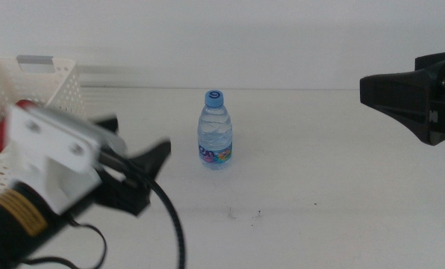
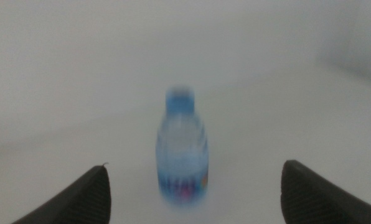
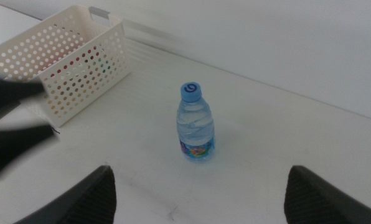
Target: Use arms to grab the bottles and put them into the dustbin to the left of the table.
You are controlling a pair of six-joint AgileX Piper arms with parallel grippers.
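Standing upright near the middle of the table (image 1: 319, 187) is the water bottle (image 1: 216, 131), blue cap on top, a colourful label band round its lower body, nothing touching it. Left gripper (image 1: 137, 161) is just left of it and a little nearer, jaws spread wide and pointing toward the bottle, gripping nothing; its white housing and thick black cable fill the near-left corner of the middle view. From the left wrist camera the bottle (image 2: 182, 155) sits blurred between the two parted jaws but still beyond their tips, well clear of both. Far left, the dustbin (image 1: 47, 82) stands at the table's edge, white with perforated sides and a grey tab on its far rim; something red shows inside it (image 1: 2, 127), partly hidden by the arm, and I can't make out what it is. Right gripper (image 1: 368, 90) hangs over at the far right, well apart from the bottle, and its wrist camera shows its jaws wide apart and empty, looking across at the bottle (image 3: 196, 124), the dustbin (image 3: 67, 62) and the blurred dark jaws of the left gripper (image 3: 20, 115).
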